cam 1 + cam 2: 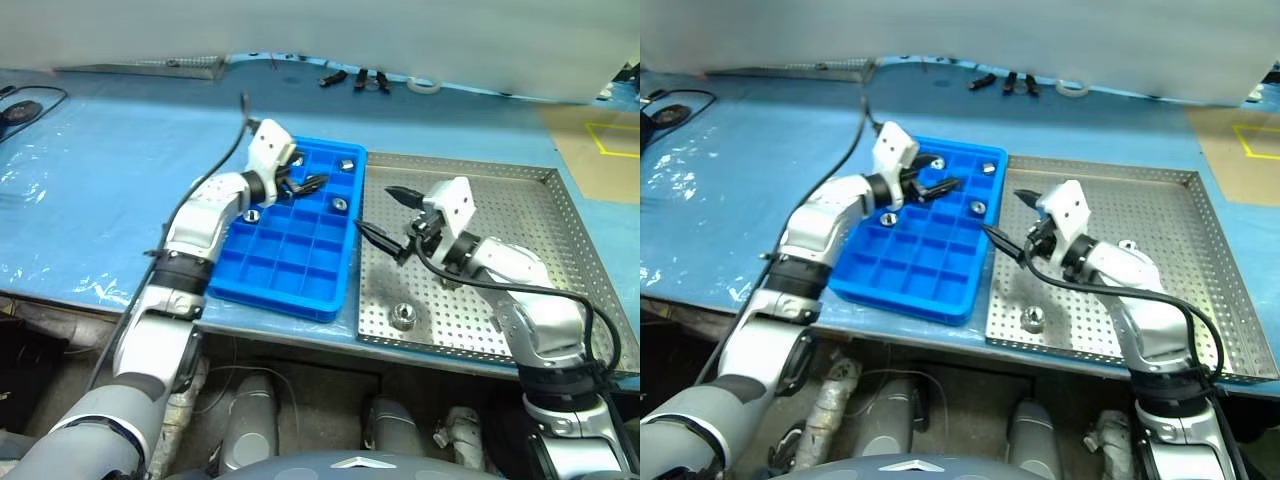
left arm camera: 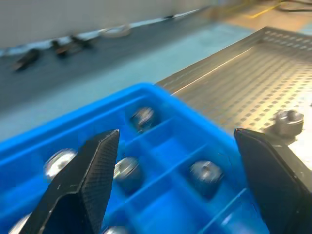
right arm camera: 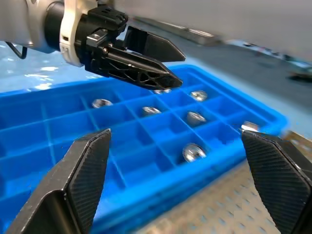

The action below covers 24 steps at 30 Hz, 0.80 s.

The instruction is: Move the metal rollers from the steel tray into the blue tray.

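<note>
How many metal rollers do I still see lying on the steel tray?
At least 2. One metal roller lies near the front rim of the steel tray, toward the blue tray, and another shows farther back by the right arm. The right arm covers part of the floor, so more may be hidden.

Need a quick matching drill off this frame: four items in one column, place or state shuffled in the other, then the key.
Column 1
1. left gripper
2. right gripper
3. blue tray
4. roller at the steel tray's near edge

Column 2
A. lies on perforated metal, not yet moved
B. open and empty, over the steel tray near the blue tray's edge
C. holds several rollers in its far compartments
D. open and empty, above the blue compartments

Pairs: 1-D, 2-B, 3-C, 4-A
</note>
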Motion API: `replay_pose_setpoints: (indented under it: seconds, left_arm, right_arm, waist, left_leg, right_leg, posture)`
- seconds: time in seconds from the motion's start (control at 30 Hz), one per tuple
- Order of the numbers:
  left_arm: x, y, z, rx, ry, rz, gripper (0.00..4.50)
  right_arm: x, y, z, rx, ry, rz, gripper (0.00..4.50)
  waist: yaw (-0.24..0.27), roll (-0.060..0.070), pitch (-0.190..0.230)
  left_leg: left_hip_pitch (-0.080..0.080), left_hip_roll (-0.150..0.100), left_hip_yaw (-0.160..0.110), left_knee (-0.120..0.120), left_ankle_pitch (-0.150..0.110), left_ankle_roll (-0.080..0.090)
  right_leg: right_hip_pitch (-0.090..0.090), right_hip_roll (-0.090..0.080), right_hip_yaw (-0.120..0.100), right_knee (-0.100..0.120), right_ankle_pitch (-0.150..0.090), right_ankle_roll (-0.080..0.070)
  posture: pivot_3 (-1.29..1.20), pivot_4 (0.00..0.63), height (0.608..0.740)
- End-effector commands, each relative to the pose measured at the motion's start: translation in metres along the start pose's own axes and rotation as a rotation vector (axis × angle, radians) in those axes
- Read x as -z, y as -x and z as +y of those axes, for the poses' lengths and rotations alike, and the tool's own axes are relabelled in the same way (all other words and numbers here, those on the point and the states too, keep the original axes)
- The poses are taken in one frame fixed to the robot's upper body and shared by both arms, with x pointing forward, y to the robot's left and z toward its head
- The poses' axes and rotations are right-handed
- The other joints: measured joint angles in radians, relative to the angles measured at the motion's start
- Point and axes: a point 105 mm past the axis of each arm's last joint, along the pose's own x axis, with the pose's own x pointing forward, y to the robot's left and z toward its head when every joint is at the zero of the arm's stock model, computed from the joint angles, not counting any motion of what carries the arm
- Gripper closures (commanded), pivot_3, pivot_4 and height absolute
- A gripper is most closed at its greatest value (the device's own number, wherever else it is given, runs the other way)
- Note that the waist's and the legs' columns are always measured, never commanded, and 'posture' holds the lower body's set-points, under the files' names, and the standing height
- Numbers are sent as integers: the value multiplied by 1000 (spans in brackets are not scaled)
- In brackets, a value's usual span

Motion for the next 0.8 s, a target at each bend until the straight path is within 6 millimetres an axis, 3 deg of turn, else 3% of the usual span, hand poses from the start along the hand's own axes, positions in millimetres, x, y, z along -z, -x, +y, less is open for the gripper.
replay_pose_setpoints:
  seconds: [0.03, 0.27, 0.5, 0.67, 0.8]
  left_arm:
    - [-9, -26, -18, 113, -50, -20, 517]
    - [-1, -78, -46, 128, -15, 41, 517]
    - [28, -93, -67, 108, 14, 141, 517]
    - [42, -95, -61, -7, 22, 203, 517]
    - [50, -97, -68, -12, 19, 224, 517]
  right_arm:
    - [-14, 18, -3, 86, 37, -33, 0]
    - [-11, 39, 4, 224, 21, -16, 0]
    - [-7, 52, 7, 295, 14, 5, 0]
    - [-4, 56, 7, 319, 14, 15, 0]
    - [-2, 58, 4, 333, 21, 24, 0]
  waist:
    - [-13, 0, 0]
    - [-67, 0, 0]
    - [-112, 0, 0]
    - [-122, 0, 0]
    - [-123, 0, 0]
  left_leg:
    - [0, 0, 0, 0, 0, 0]
    - [0, 0, 1, 0, -1, 2]
    - [0, 0, 2, 1, -2, 4]
    - [-1, 0, 2, 2, -3, 5]
    - [-1, -1, 2, 3, -4, 6]
  right_leg:
    - [0, 0, 0, 0, 0, 0]
    - [0, 0, 1, -2, 0, 0]
    - [0, 0, 2, -3, 0, 1]
    - [0, 0, 2, -4, 0, 1]
    - [0, 0, 2, -4, 0, 1]
  posture:
    - [-292, 150, 740]
    - [-440, 150, 740]
    - [-503, 150, 740]
    - [-522, 150, 740]
    - [-531, 150, 740]
